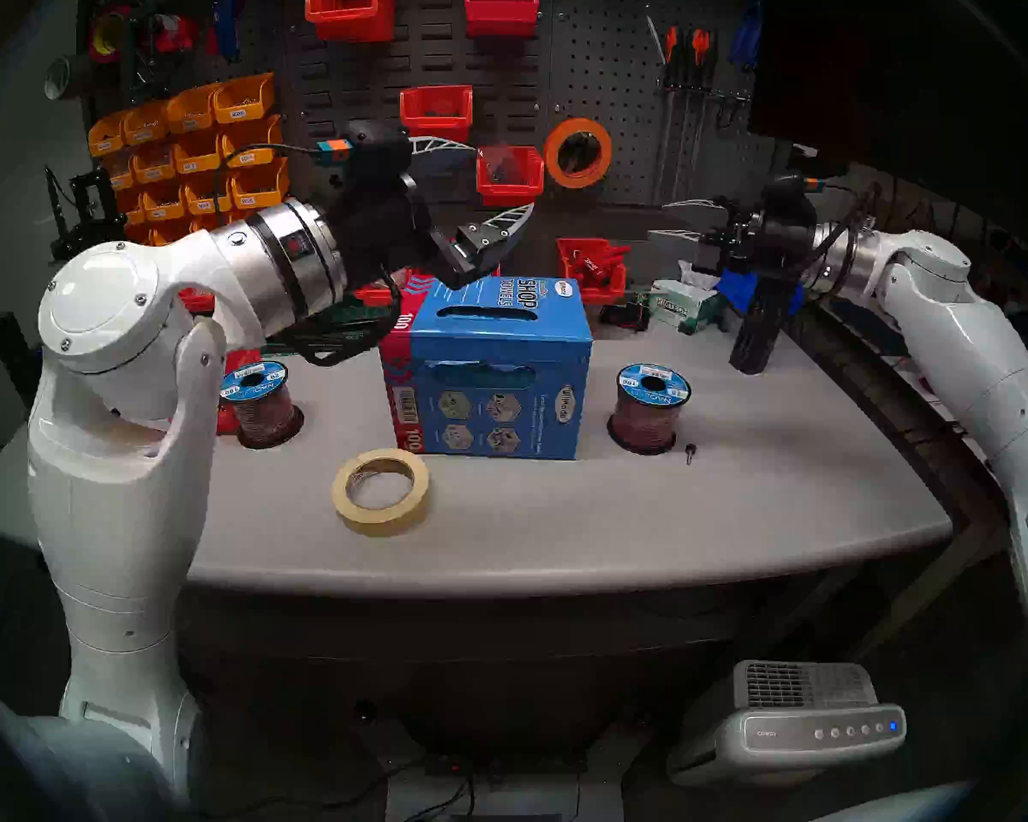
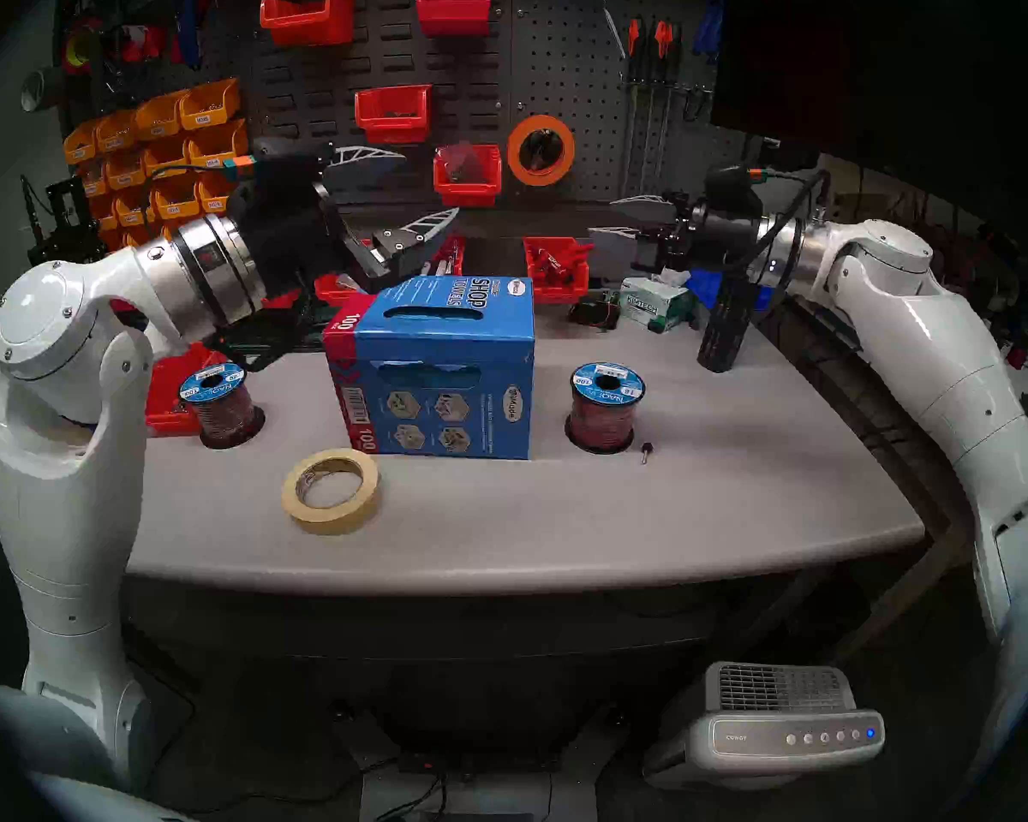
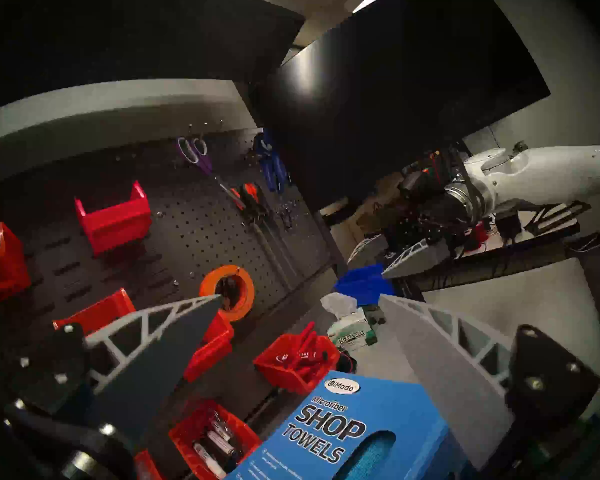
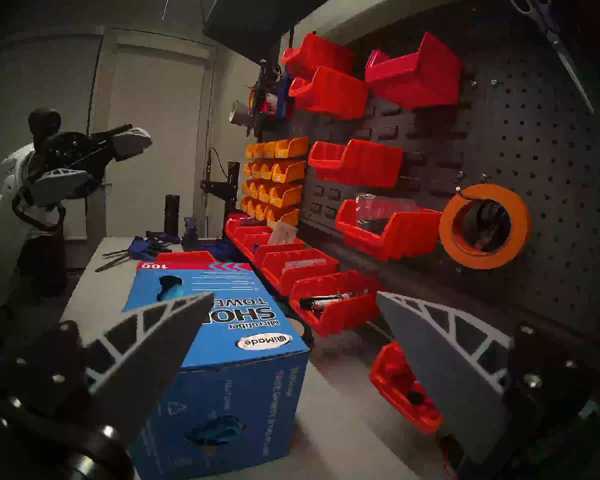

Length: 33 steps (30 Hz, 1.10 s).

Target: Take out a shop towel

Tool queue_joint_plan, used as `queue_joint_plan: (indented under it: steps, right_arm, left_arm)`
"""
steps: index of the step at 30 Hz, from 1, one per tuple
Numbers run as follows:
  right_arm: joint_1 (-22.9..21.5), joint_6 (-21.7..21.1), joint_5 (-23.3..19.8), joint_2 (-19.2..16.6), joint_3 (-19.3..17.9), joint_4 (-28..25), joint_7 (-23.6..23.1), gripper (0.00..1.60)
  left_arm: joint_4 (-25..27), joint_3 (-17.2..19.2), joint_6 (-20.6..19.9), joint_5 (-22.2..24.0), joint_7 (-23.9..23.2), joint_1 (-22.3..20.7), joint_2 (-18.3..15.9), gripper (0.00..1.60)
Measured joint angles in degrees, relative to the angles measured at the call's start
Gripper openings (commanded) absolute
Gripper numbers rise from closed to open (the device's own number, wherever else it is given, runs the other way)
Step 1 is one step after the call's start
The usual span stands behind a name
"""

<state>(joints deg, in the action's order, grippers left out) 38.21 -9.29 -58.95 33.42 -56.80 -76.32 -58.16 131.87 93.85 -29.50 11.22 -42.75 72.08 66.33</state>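
Left hand (image 1: 494, 177): fingers spread wide, nothing between them; I see it raised above and in front of the top left of the blue carton (image 1: 488, 370), apart from it.
Right hand (image 1: 672, 219): fingers likewise spread, empty, level, off to the right above the back of the counter (image 1: 618, 536), near the green-and-white Kimtech tissue box (image 1: 675, 308).
Shop towel (image 3: 371, 451): bright blue cloth, inside the carton; I can see it only through the oval slot in the top and through the cut-out in the front face (image 1: 482, 379). No part hangs out.
Blue carton: upright at the middle of the counter, lettered "SHOP TOWELS" on top.
Two wire spools: one left (image 1: 256, 402), one right (image 1: 651, 405) of the carton, each standing on end.
Masking tape roll (image 1: 381, 488): flat, just in front of the carton's left corner.
Small dark bit (image 1: 689, 452): beside the right spool.
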Motion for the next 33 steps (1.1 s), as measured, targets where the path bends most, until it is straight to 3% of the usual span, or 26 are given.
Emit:
queue_joint_plan:
  steps: [12,26,33]
  right_arm:
    - [-3.36,1.48,1.84,2.49,0.10,8.63,-7.27,1.60]
    - [-7.91,3.36,3.99,5.98,0.99,17.46,-17.34,1.60]
    - [-9.54,4.24,5.16,7.31,1.43,20.59,-20.59,1.60]
  left_arm:
    - [1.27,-4.15,2.04,-4.75,-4.27,-6.02,-5.07,1.60]
    - [-8.16,-11.98,4.20,-11.84,-9.79,-12.91,-9.66,1.60]
    - [-9.04,-13.44,4.88,-13.36,-13.20,-15.44,-10.61,1.60]
